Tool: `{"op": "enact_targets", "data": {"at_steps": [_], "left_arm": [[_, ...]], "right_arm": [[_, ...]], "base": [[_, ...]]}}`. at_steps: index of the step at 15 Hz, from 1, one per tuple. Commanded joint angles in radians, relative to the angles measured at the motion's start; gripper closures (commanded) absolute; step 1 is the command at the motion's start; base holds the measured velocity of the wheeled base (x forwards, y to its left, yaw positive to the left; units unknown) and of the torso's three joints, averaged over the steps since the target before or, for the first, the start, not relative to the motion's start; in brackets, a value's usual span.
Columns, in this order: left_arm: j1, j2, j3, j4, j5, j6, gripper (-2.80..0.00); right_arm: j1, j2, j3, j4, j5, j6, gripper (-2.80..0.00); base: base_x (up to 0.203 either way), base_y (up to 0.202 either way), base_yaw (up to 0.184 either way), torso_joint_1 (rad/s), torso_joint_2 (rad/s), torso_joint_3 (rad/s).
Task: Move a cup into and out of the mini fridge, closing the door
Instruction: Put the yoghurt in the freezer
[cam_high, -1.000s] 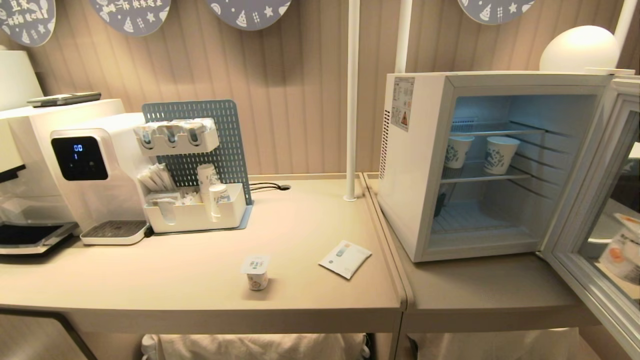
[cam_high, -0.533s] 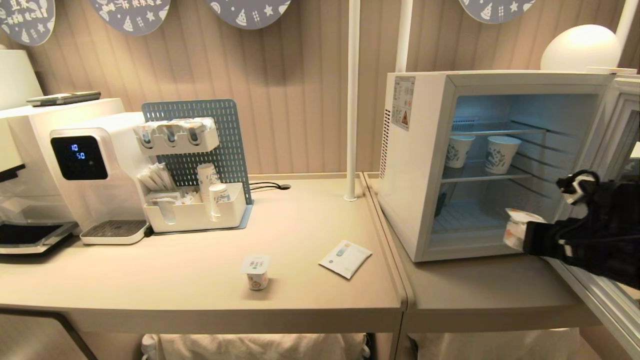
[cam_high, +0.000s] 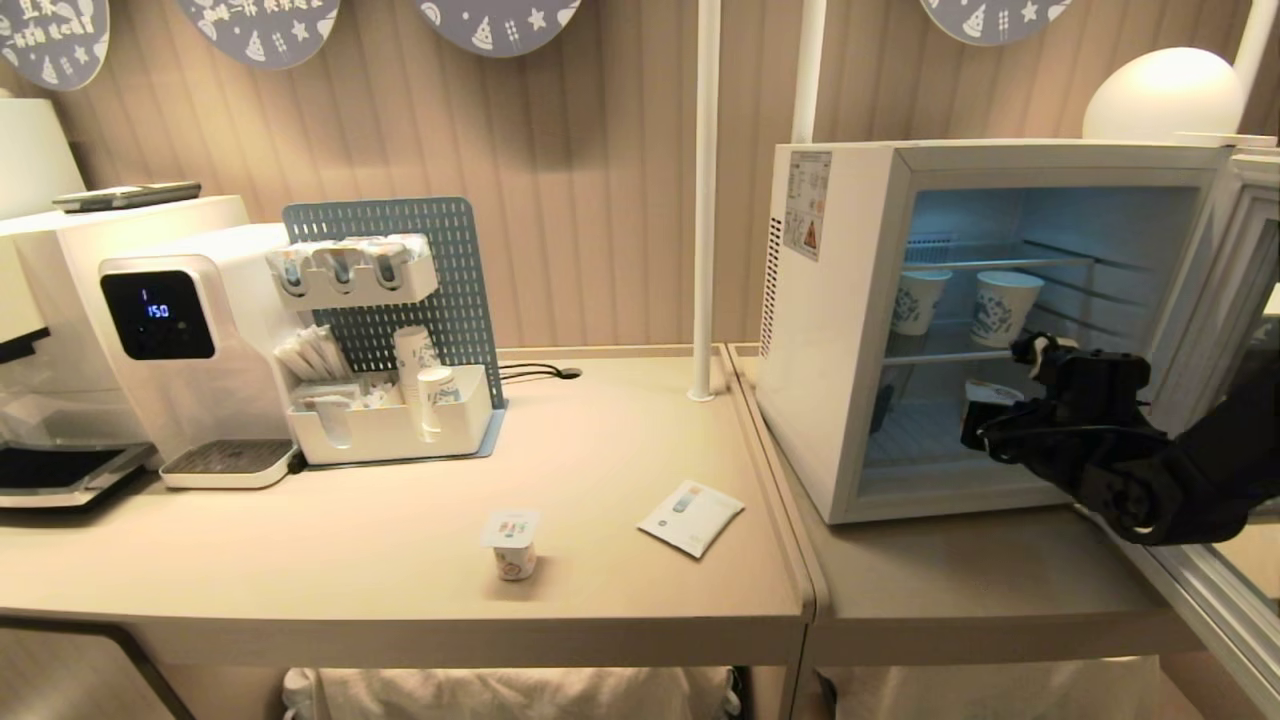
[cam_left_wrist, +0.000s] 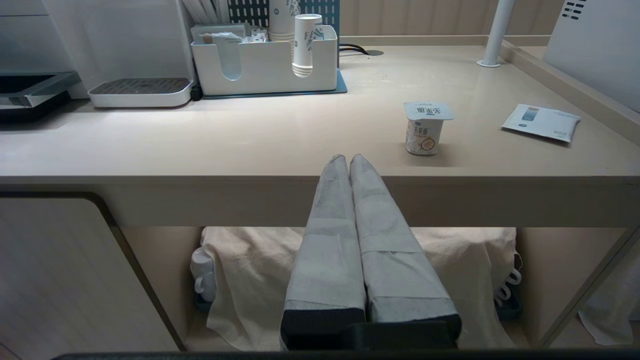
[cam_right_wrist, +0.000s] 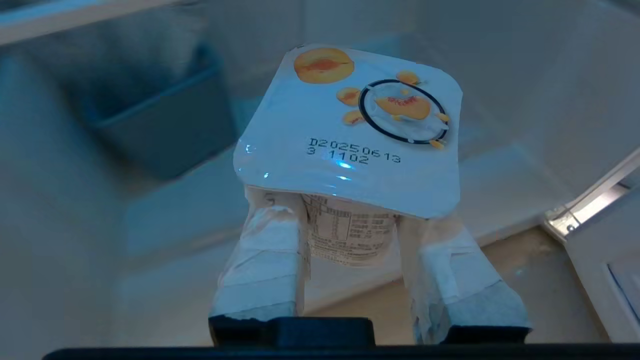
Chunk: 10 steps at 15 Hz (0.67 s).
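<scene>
Pinching a yogurt cup (cam_right_wrist: 350, 135), right pincer (cam_right_wrist: 350, 240) hangs inside the mini fridge's (cam_high: 830, 330) open mouth.

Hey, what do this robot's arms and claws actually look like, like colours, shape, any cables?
The right arm is matte black and blocky, with a thin black cable looped along it and a small white patch near the wrist. Both claws have two long tapered fingers wrapped in pale grey-white tape over black bases: the left claw in its wrist view, the right claw in its own. No lettering is visible.

head: high, wide over table (cam_high: 600, 600) | left wrist: low, same table | right wrist: close, fridge interior
</scene>
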Motion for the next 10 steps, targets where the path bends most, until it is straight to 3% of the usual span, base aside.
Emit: {"op": "enact_targets", "data": {"at_steps": [1, 4, 10], "left_arm": [[0.000, 0.000, 0.002, 0.000, 0.001, 0.000, 0.00], [0.000, 0.000, 0.002, 0.000, 0.002, -0.001, 0.00], [0.000, 0.000, 0.003, 0.000, 0.002, -0.002, 0.00]], "right_arm": [[-0.002, 0.094, -0.066, -0.005, -0.014, 0.000, 0.00], [-0.002, 0.191, -0.206, 0.029, -0.029, -0.005, 0.00], [-0.002, 0.259, -0.308, 0.100, -0.029, -0.005, 0.00]], "base": [[0.000, 0.000, 0.000, 0.000, 0.00, 0.000], [0.000, 0.000, 0.000, 0.000, 0.00, 0.000], [0.000, 0.000, 0.000, 0.000, 0.00, 0.000]]}}
